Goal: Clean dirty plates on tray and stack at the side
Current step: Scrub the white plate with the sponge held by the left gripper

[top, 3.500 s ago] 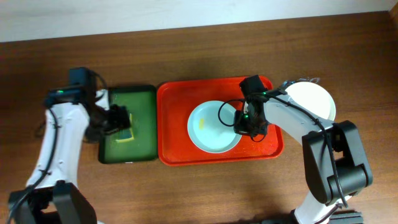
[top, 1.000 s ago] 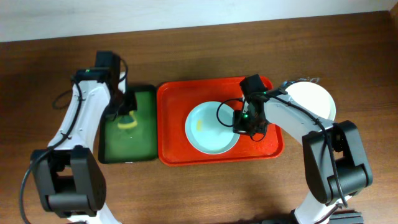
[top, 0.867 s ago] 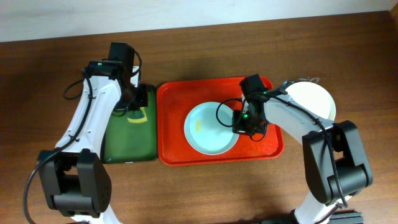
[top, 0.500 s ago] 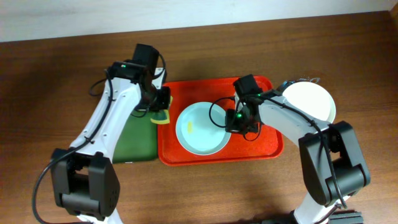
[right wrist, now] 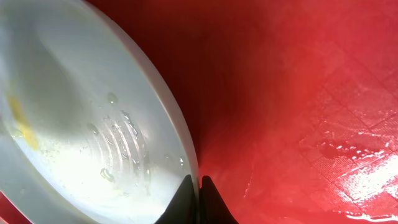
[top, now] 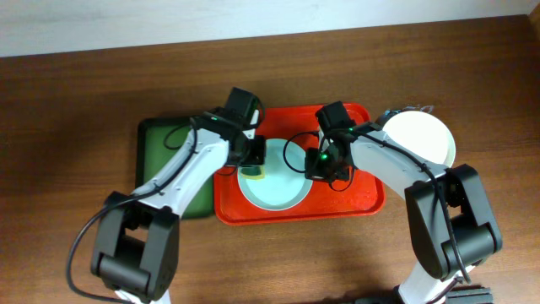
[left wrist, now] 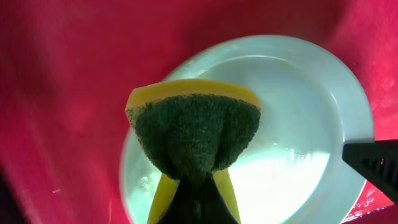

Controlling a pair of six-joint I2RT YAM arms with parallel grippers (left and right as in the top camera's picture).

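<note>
The dirty plate (top: 278,187) lies in the middle of the red tray (top: 295,216). It sits a little further left than a second ago, and its right rim is pinched by the closed right gripper (top: 325,165), which seems to have drawn it that way. The larger change is on the left. The left gripper (top: 254,160), closed on a yellow-and-green sponge (top: 251,172), has swung over from the green tray (top: 162,142) and now hangs over the plate's left part, so wiping looks about to begin with the other arm steadying the dish. A white plate (top: 422,139) rests on the table just right of the red tray, which suggests one is already set aside. The overhead view shows this layout but hides the soiling under the arm. The left wrist view shows the sponge (left wrist: 196,134) folded, its green scouring face away from the plate (left wrist: 305,112), though contact cannot be judged there. The right wrist view alone shows the yellow smear (right wrist: 18,115) at the plate's left, water droplets (right wrist: 118,146) in its bowl, and the fingertips closed right at the rim.
</note>
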